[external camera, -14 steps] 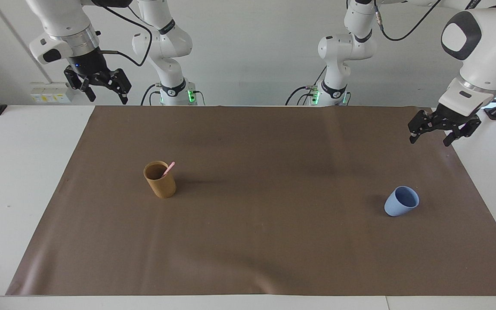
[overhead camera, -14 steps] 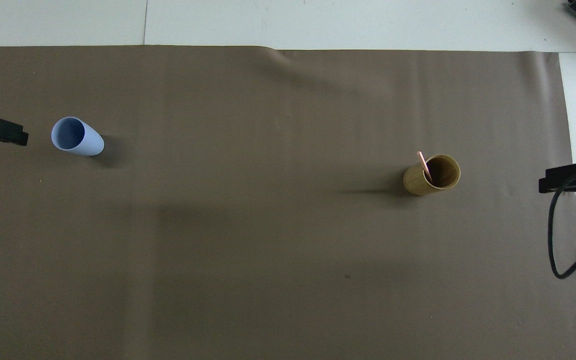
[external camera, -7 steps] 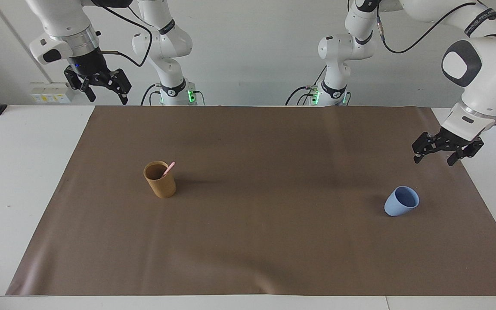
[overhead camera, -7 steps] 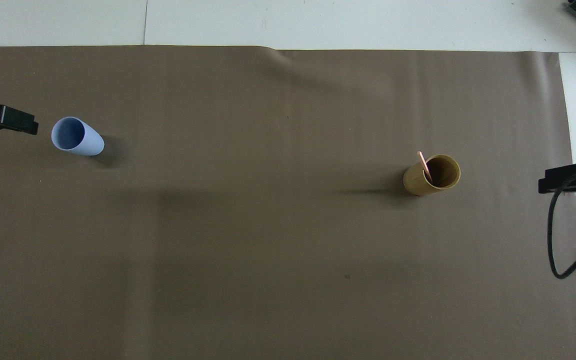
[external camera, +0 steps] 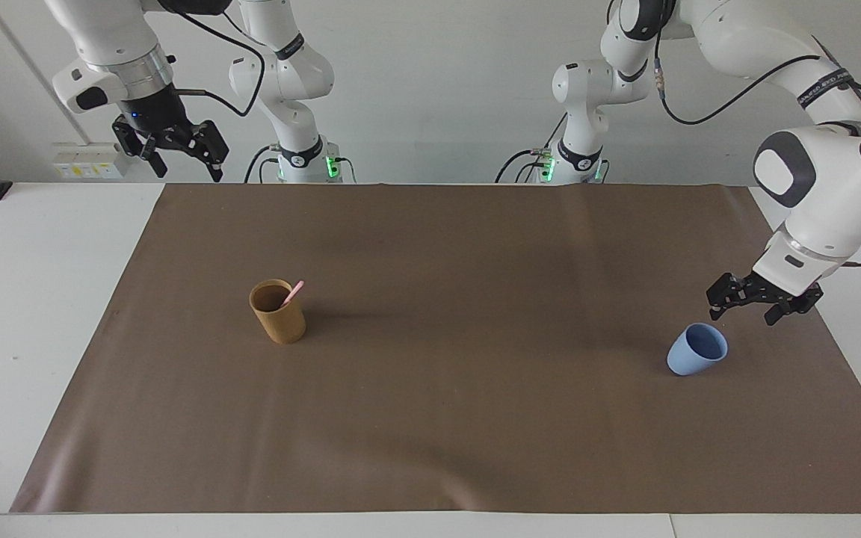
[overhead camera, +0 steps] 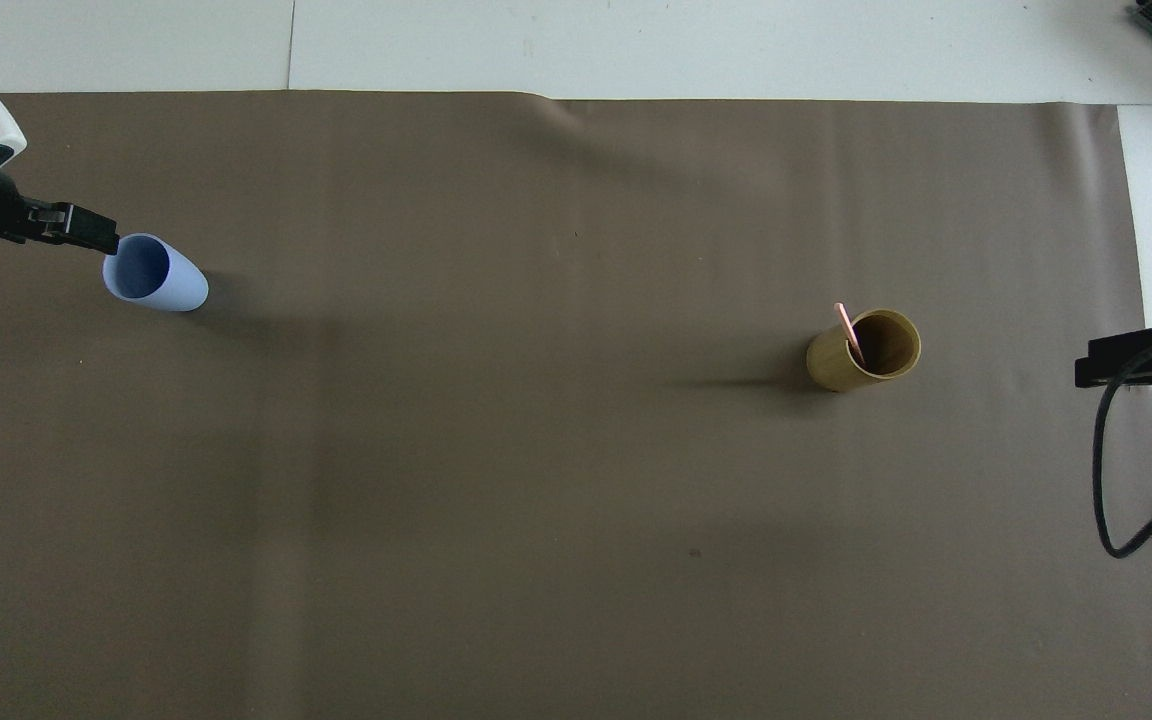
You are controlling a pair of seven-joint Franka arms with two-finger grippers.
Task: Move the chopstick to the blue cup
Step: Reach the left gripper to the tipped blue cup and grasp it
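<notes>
Left hand (external camera: 741, 308) fingers apart, empty, just above blue cup (external camera: 696, 350); right hand (external camera: 180, 153) apart, empty.

We make out no readable words or numbers, only small white lettering on black bands (external camera: 824, 77) around the arm joints, too small for us to read

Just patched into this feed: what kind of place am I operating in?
Probably a robotics lab: two white arms at a white table under a brown mat, with only a tan cylindrical cup and a small light-blue cup.
</notes>
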